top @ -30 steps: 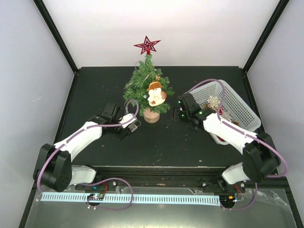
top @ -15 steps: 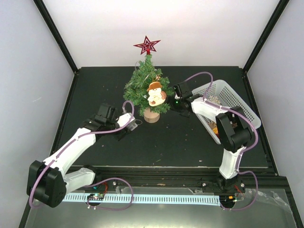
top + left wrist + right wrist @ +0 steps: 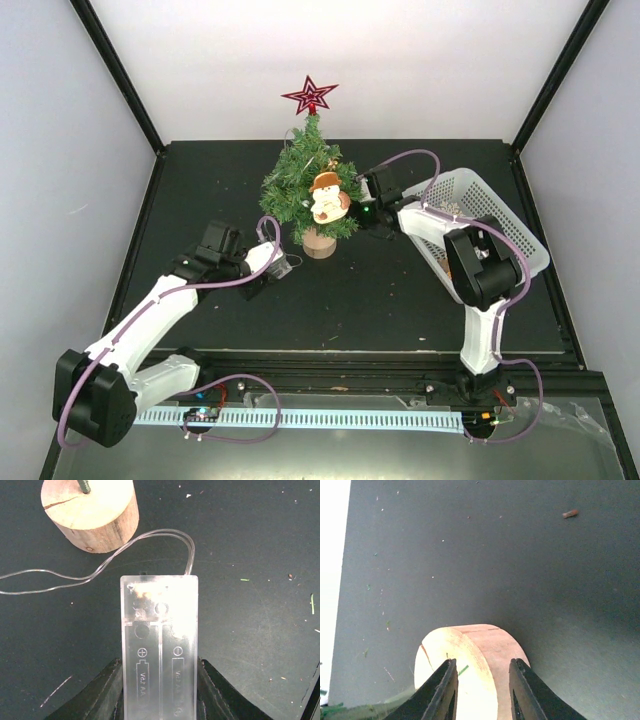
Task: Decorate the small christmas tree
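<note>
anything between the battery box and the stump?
Only clear wire from the battery box, over bare table, beside the stump; left wrist view.

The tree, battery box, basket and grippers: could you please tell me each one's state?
small christmas tree: upright, star on top, snowman hanging.
left gripper: shut on the battery box.
battery box: held, wire attached.
right gripper: above a round wooden piece, grip unclear.
basket: ornaments inside.

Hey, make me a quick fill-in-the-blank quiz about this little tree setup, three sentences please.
The small christmas tree is topped with a red ___. The left gripper is shut on a clear battery box marked plus and ___. The tree's round base is made of ___.
Missing words: star, minus, wood.
</note>
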Available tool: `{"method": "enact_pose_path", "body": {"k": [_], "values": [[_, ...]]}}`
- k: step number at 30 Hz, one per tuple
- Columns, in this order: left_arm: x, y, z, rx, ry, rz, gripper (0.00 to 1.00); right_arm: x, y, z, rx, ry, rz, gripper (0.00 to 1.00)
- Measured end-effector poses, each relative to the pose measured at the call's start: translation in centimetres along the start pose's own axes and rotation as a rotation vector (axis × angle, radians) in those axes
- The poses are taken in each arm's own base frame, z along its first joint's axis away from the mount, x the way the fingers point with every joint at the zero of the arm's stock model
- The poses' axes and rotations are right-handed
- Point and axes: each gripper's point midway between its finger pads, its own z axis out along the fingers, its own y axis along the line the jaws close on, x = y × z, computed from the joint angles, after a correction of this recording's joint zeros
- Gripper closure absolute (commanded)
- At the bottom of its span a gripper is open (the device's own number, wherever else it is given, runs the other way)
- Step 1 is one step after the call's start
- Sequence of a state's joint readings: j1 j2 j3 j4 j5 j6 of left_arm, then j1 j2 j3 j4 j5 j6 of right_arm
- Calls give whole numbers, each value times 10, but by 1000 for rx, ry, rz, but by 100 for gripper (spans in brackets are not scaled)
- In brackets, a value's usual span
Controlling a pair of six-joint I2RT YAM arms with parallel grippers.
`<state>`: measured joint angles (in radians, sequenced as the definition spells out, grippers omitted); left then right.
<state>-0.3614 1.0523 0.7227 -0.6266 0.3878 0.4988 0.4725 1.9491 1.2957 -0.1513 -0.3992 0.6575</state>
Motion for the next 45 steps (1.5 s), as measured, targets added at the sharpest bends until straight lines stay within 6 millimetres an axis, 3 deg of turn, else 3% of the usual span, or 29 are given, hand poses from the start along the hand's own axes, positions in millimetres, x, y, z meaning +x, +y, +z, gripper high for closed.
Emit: {"method": "enact_pose_path", "body": {"k": [3,10,23,38,45], "values": [[0,-2,-1,8,-4,3,68,-1,1,10,-27,22,-6,74],[-3,-3,-4,17,-9,11,69,17,-10,28,-41,96,0,77],[-17,1,-20,-12,-55,24,70,32,-9,22,-87,92,-14,82],[-36,-1,-60,-66,-124,47,70,104,24,11,-132,168,-47,87],[-28,-11,-75,-79,-123,68,71,119,39,16,-144,184,-59,88]]}}
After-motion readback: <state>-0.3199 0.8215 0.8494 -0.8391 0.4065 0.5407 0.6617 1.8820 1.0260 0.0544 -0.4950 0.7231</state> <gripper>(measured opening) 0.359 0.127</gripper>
